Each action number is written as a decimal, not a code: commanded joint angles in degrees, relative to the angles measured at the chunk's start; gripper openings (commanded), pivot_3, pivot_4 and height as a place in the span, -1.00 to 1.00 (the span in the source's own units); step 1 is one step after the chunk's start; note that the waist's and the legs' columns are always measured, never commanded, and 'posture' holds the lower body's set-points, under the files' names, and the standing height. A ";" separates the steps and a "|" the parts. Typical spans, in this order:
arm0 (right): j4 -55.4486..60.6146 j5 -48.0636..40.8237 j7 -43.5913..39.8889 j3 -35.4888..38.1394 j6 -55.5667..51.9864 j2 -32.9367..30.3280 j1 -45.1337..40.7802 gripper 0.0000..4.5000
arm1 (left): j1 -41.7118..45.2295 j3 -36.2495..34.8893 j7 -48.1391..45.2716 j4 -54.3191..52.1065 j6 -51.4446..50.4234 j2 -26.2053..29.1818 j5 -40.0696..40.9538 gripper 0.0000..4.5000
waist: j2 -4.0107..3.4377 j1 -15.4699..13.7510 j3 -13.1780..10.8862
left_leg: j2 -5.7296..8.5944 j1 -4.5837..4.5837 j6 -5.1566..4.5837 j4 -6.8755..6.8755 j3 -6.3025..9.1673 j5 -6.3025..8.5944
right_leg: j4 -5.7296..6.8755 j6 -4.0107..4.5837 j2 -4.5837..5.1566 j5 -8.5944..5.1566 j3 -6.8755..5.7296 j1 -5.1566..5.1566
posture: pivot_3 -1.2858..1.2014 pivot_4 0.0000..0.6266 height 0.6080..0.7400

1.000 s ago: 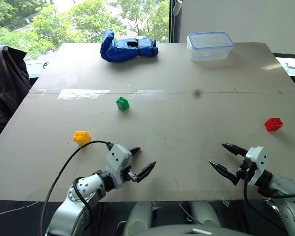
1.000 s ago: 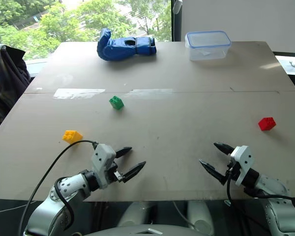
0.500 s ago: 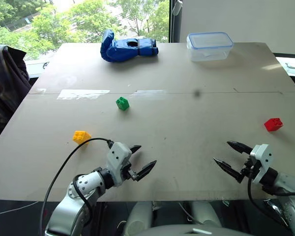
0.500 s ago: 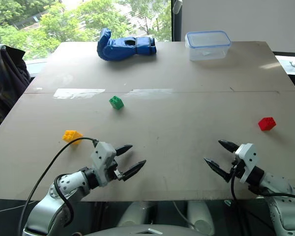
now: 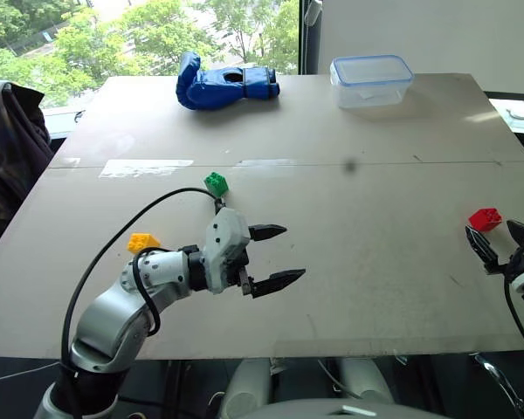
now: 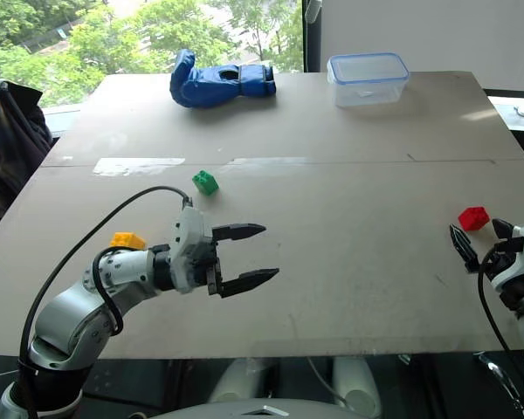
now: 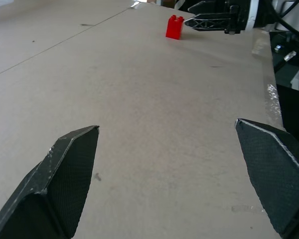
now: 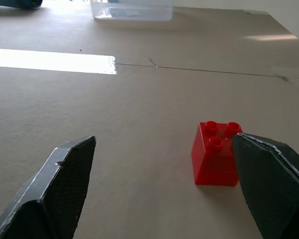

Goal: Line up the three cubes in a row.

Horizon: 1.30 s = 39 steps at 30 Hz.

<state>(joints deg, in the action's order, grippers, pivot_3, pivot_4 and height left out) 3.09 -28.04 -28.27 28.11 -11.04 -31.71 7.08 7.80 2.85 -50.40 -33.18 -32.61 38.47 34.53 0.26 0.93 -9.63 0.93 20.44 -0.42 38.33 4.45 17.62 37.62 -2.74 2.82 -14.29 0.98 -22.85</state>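
Both grippers are spread wide with nothing between their fingers. My left gripper [image 5: 274,255] hangs above the middle of the table [image 5: 375,218], pointing across toward the right side. Just behind it, off its wrist side, sits the yellow cube [image 5: 143,242], partly hidden by the arm. Ahead and to the far side of it the green cube [image 5: 216,183] stands alone on the bare board, close to the gripper's cable [image 5: 148,214].

My right gripper [image 5: 500,245] is at the table's right edge, pointing forward. I see the red cube [image 8: 215,154] just ahead of its fingertips, studs up, nearer one finger than the other, apart from both. Well beyond the fingers, at the far edge, lie a blue glove [image 5: 223,84] and a clear lidded container [image 5: 371,80].
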 commanded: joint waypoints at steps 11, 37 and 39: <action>-18.06 4.76 1.28 -0.30 3.23 -1.87 -13.06 1.00 | 16.67 3.51 -7.94 6.82 -3.54 -1.72 4.43 0.99 | -0.04 -0.01 0.01 | 0.13 0.18 0.00 0.04 -0.12 -0.02 | 0.13 -0.02 -0.04 0.02 0.11 -0.30 | 0.03 -0.52 1.00; -9.51 -3.08 -39.43 -16.19 -1.27 -8.33 -21.94 -0.41 | 15.07 1.65 -14.70 6.48 -1.24 2.36 4.95 1.00 | -0.05 0.77 -0.05 | -0.03 0.17 0.00 0.13 -0.11 -0.02 | 0.23 -0.03 -0.08 0.02 0.13 -0.32 | 0.03 -0.52 1.00; -12.98 -1.42 -45.68 -19.40 2.07 -9.01 -24.66 -0.41 | 15.43 1.80 -15.67 7.29 -0.58 2.72 4.55 1.00 | -0.04 0.78 -0.05 | -0.02 0.16 0.00 0.16 -0.09 -0.02 | 0.23 -0.03 -0.08 0.03 0.10 -0.30 | 0.03 -0.52 1.00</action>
<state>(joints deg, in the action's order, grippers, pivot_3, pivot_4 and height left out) -8.37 -29.93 -68.65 9.96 -11.56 -40.04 -16.68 22.49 6.19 -64.91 -25.73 -34.39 40.64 38.41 0.21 1.71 -9.68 0.91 20.61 -0.42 38.49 4.42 17.60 37.83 -2.77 2.74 -14.26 1.02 -23.13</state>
